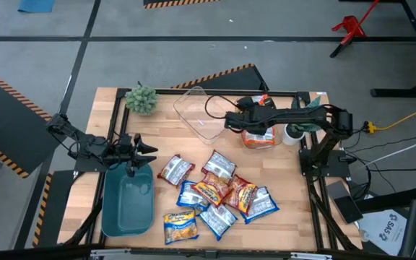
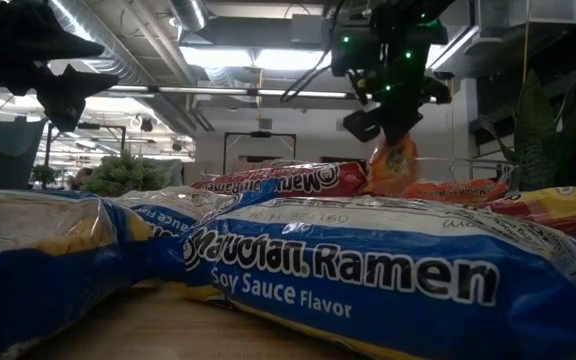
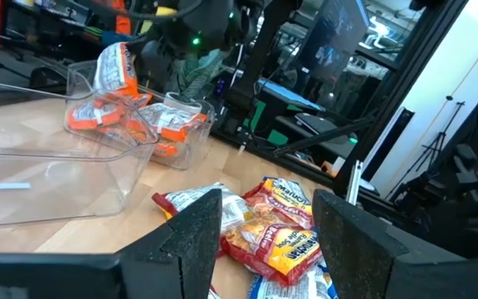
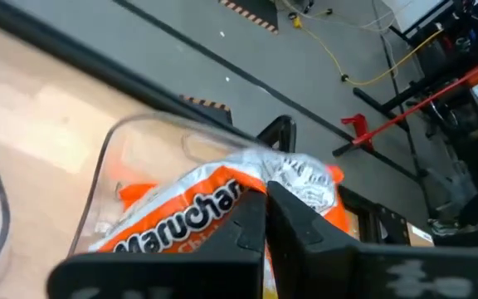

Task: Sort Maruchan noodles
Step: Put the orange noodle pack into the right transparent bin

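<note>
Right gripper (image 4: pixel 265 218) clamps orange packet (image 4: pixel 191 208) above clear bin (image 1: pixel 258 137); left gripper (image 1: pixel 144 150) part open, empty, over teal bin (image 1: pixel 127 206).

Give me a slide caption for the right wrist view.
Right gripper shut on an orange Maruchan packet above a clear bin.

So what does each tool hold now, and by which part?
The right tool grips an orange packet by its crimped end, above the clear bin. The left tool is open and holds nothing.
</note>
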`<state>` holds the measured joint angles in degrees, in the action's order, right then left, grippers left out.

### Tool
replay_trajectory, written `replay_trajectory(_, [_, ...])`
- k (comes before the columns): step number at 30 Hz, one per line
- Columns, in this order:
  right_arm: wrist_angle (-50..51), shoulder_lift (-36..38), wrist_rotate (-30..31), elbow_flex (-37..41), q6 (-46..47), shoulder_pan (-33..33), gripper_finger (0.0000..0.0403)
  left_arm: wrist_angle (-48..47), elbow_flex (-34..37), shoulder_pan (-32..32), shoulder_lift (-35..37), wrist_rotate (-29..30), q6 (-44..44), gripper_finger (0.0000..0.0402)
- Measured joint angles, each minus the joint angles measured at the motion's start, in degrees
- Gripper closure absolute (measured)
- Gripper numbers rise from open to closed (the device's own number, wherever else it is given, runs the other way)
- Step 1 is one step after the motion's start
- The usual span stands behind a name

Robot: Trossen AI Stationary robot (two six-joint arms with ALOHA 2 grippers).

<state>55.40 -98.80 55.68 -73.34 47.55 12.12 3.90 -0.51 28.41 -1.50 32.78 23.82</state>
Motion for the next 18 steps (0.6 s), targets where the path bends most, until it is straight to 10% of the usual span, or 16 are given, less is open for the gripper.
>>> replay_trajectory(18, [-7.7, 1.9, -0.8, 0.0, 4.9, 2.6, 0.0403, 0.0, 0.0, 0.0, 0.0, 1.1, -1.0, 0.0217])
